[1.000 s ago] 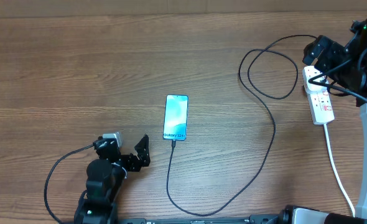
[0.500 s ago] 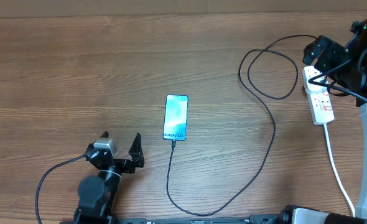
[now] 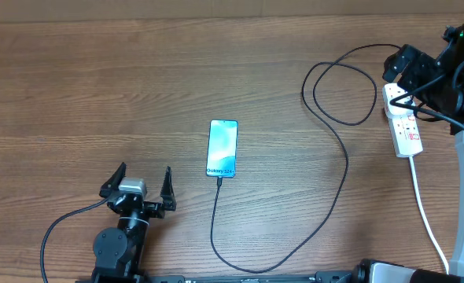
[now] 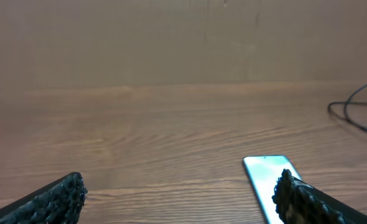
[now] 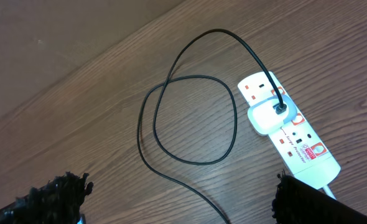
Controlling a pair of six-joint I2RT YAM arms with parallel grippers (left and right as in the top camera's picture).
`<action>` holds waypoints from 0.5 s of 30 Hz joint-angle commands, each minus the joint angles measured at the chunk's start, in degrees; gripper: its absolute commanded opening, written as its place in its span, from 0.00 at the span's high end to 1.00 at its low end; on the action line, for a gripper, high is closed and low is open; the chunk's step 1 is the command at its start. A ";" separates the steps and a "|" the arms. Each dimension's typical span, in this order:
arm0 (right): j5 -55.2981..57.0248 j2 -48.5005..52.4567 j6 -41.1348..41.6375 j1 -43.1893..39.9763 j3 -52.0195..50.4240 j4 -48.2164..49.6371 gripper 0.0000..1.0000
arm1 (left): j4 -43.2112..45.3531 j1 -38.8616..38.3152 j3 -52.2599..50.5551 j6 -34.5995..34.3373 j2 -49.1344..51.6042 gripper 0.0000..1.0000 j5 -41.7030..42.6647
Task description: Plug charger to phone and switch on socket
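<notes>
The phone (image 3: 222, 148) lies flat, screen up, around the middle of the worktop, its long sides running from the near edge toward the far edge and its "Galaxy S24" text at the nearer end. The charger (image 3: 347, 169) meets that nearer end with its small tip. From there the black cable drops toward the near edge, curves round, climbs toward the far right corner and forms a loop there before it reaches the socket (image 3: 403, 122). The socket lies along the right edge, close to the far right corner, and its thick white cord (image 3: 429, 212) trails down toward the near right corner. In the right wrist view the cable ends in a white adapter block (image 5: 267, 115) seated in the socket (image 5: 289, 130) between its two outlets; the red-marked switches show, but I cannot tell their position. The right gripper (image 3: 403, 67) hangs above the far end of the socket, jaws spread wide and grasping nothing. The left gripper (image 3: 145, 174) sits near the near edge, left of the phone and apart from it, jaws likewise released and wide. In the left wrist view the phone (image 4: 267, 177) shows just inside the right fingertip (image 4: 292, 193).
</notes>
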 commanded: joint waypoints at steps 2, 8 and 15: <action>0.11 -1.57 -0.28 0.15 0.76 0.15 0.00 | -0.26 0.35 -0.20 5.81 -0.70 0.01 -0.96; 0.11 -1.57 -0.28 0.15 0.76 0.13 0.00 | -0.04 0.35 -0.20 5.75 -0.70 0.00 -0.72; 0.11 -1.57 -0.28 0.15 0.76 0.13 0.00 | -0.04 0.13 -0.20 5.77 -0.66 0.01 -0.72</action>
